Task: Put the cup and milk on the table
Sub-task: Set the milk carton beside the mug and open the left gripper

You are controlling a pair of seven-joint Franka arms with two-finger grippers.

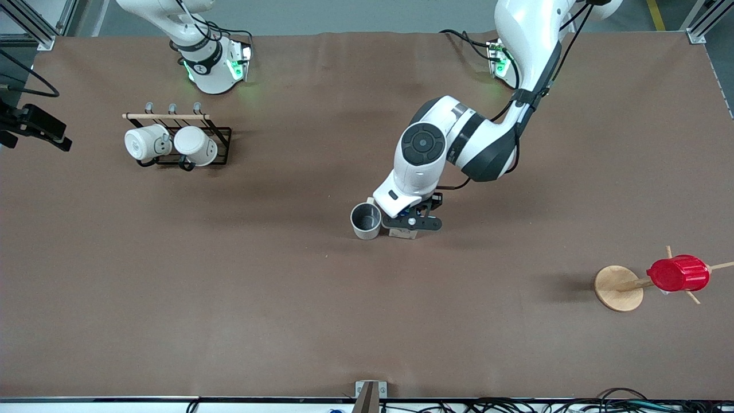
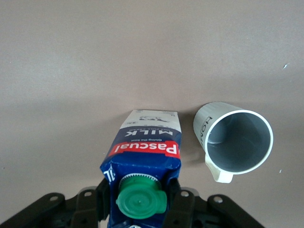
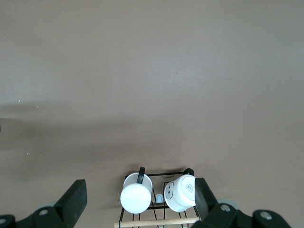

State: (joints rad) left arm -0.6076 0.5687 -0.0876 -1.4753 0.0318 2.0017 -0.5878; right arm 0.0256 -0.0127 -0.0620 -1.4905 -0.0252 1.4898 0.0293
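Note:
The cup [image 1: 366, 221] stands upright on the table [image 1: 367, 321] near its middle, grey inside showing. It also shows in the left wrist view [image 2: 236, 140], handle toward the camera. The milk [image 2: 147, 152] stands close beside it toward the left arm's end, apart from it. In the front view the milk [image 1: 402, 232] is mostly hidden under the hand. My left gripper [image 1: 412, 222] is opening at the milk's top, and in the left wrist view [image 2: 138, 192] its fingers are on both sides by the green cap. My right gripper [image 3: 140, 192] is open and empty, high over the mug rack.
A black wire rack [image 1: 221, 143] with two white mugs [image 1: 195, 144] stands toward the right arm's end. A red ribbed cup [image 1: 678, 273] hangs on a wooden stand [image 1: 618, 288] toward the left arm's end, nearer the front camera.

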